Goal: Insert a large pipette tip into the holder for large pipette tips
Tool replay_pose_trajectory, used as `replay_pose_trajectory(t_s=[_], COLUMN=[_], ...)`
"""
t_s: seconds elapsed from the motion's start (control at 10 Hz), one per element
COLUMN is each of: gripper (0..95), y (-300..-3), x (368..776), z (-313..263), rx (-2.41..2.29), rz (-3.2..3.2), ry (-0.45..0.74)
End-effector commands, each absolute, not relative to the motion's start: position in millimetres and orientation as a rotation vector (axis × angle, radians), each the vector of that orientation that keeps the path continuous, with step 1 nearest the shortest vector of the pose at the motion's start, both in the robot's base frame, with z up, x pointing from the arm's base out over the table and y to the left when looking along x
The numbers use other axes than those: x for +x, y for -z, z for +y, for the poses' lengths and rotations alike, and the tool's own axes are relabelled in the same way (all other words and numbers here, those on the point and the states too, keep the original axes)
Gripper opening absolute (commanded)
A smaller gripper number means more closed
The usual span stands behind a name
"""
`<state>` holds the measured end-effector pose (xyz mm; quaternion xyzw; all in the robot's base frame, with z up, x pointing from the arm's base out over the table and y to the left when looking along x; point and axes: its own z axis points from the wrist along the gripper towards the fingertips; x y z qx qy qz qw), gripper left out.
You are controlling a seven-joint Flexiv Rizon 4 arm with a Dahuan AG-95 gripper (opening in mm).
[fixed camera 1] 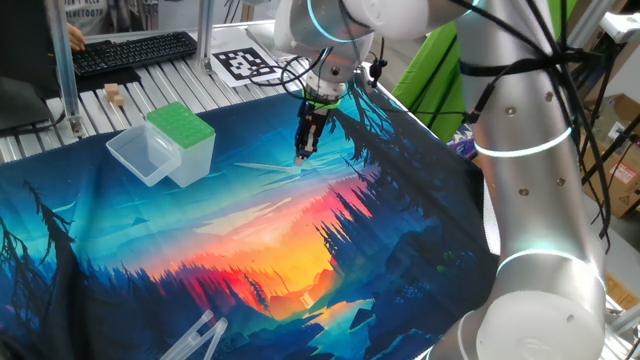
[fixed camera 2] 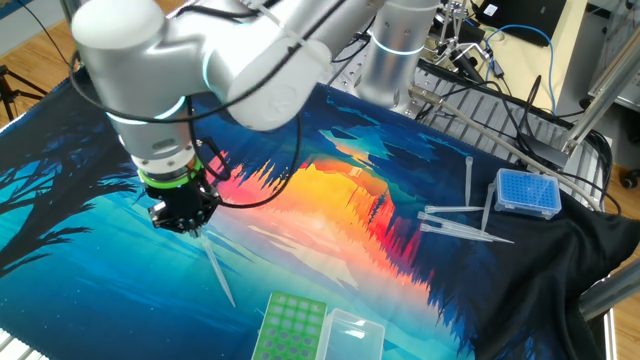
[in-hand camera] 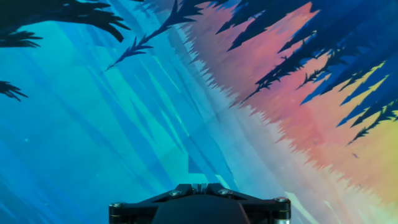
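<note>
The holder for large pipette tips [fixed camera 1: 181, 127] stands at the back left of the printed cloth, its green perforated top up and its clear lid [fixed camera 1: 143, 155] hinged open beside it. It also shows at the bottom edge of the other fixed view [fixed camera 2: 291, 326]. My gripper [fixed camera 1: 301, 157] points down at the cloth, to the right of the holder. Its fingers are drawn together on the wide end of the large pipette tip [fixed camera 2: 217, 268], which slants from the fingertips along the cloth. The hand view shows only the closed finger base [in-hand camera: 197, 186] above the cloth.
A blue tip box [fixed camera 2: 527, 192] and several loose pipette tips [fixed camera 2: 458, 213] lie at the far right of the cloth. Two of the same loose tips show at the cloth's front edge. A keyboard [fixed camera 1: 130, 50], a marker tag [fixed camera 1: 245, 65] and small wooden blocks [fixed camera 1: 113, 95] sit behind.
</note>
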<state>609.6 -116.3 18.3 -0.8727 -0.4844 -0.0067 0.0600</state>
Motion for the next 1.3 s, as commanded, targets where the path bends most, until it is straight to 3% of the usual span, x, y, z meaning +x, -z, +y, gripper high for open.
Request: replay_pose_trajectory(t_s=[0.1,1.3], gripper=[0.0,0.0], y=[-16.3,-14.6], x=[611.4,608.3], z=[-117.0,-114.7], rx=[-2.603,-2.55], rz=[-1.456,-1.37], ry=[0.028,0.077])
